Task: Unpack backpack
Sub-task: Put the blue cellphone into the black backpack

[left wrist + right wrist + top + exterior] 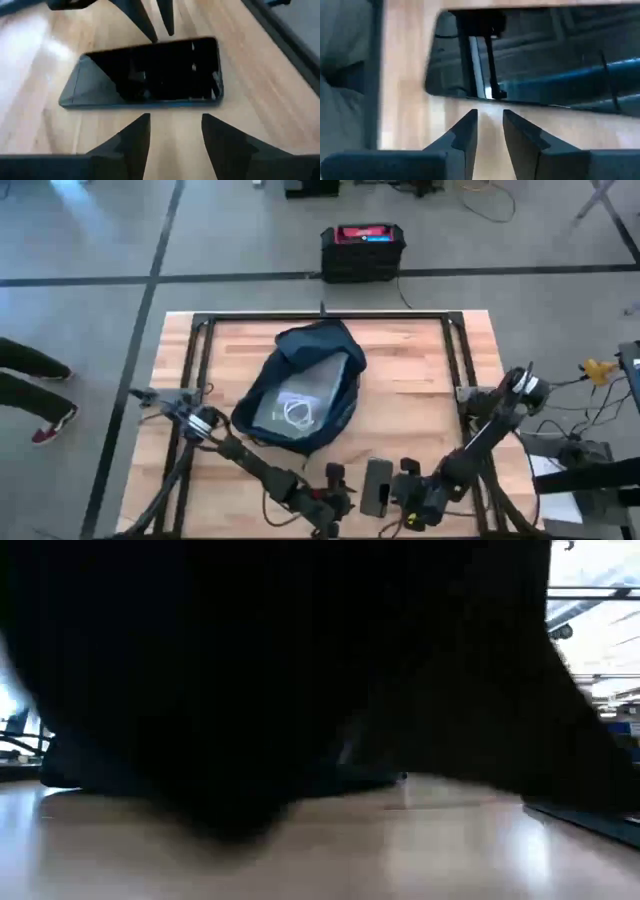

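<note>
The backpack point(300, 385) lies open near the middle of the wooden bench point(410, 380), its dark navy fabric folded back around a pale lining on which a small coil of white cord point(297, 413) rests; toward five o'clock from the backpack, close to the bench's near edge, a flat black phone point(377, 486) lies face up on the wood, its glass reflecting the room; the left gripper point(335, 480) sits just at nine o'clock of the phone and the right gripper point(408, 480) just at three o'clock of it, so the two face each other across the device; in the left wrist view the left gripper point(175, 130) has its dark fingers point(131, 135) parted with bare wood between them, the phone point(150, 72) lying just beyond their tips and not held, while the tips of the other arm's fingers show past the phone's far edge; in the right wrist view the right gripper point(490, 127) has its fingers point(465, 132) only narrowly apart, the tips stopping just short of the phone's point(535, 57) edge and clasping nothing; the low view is almost wholly filled by a dark, blurred mass close to the lens, with only a strip of bench point(320, 850) visible beneath it; off the bench at twelve o'clock a black box with a red top point(362, 250) stands on the floor, and at nine o'clock a person's legs and shoes point(35, 390) show on the floor.
</note>
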Robot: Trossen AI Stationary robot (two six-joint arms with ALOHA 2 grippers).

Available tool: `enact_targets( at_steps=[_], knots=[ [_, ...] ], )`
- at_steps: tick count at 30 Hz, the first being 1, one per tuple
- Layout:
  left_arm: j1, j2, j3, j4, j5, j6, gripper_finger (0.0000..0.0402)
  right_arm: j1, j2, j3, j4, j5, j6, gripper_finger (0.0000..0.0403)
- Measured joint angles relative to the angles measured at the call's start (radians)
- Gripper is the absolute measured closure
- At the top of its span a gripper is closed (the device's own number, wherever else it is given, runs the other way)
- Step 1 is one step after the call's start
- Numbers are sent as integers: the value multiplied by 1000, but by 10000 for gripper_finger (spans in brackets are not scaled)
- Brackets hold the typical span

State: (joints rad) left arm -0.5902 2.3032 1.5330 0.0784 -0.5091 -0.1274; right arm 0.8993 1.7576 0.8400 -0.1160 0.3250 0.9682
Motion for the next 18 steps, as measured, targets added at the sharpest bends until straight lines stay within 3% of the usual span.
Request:
enact_targets(
  at_steps=[5,8,12,18],
  knots=[
    [53,-2,-12,-67,6,-5,251,-17,61,33,11,92,-40,339],
    [90,-2,-18,-87,81,-16,255,-33,69,48,2,156,-87,346],
    [125,-3,-41,-82,197,-17,258,-74,65,65,-27,136,-173,352],
    [135,-8,-65,-87,182,35,256,-126,64,66,-33,130,-277,339]
  ],
)
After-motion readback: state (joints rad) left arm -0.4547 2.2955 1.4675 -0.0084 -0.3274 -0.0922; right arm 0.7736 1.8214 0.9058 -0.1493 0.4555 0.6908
